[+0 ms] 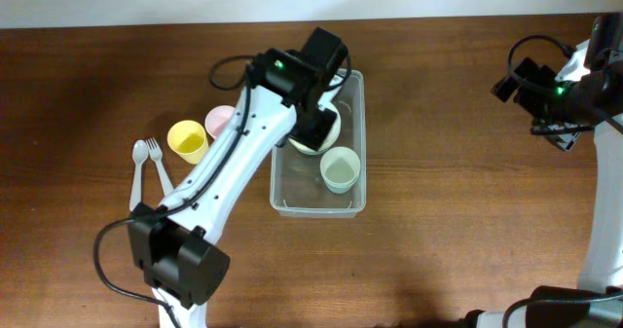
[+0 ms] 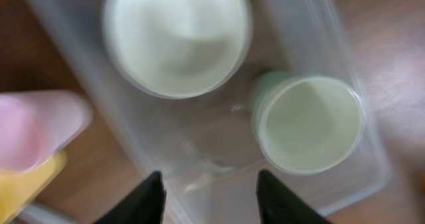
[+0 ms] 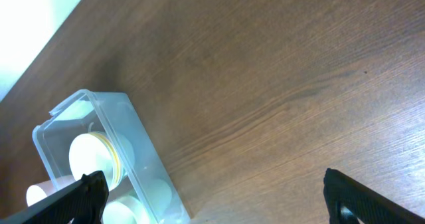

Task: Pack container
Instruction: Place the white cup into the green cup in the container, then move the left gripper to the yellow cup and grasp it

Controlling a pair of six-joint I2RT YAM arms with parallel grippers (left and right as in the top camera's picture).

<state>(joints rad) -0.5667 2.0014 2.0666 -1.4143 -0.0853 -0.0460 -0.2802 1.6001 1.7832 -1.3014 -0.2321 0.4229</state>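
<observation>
Both the yellow cup (image 1: 188, 139) and the pink cup (image 1: 220, 121) stand on the counter (image 1: 438, 221) just left of the container (image 1: 318, 211), lying lengthwise away from the robot; the left fingers (image 2: 151, 201), half open and empty above it, are nearer than the right fingers (image 3: 83, 197), which are wide.

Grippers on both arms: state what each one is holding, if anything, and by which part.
Nothing is held. The left gripper hangs open above the container, and the right gripper is open over the table.
</observation>
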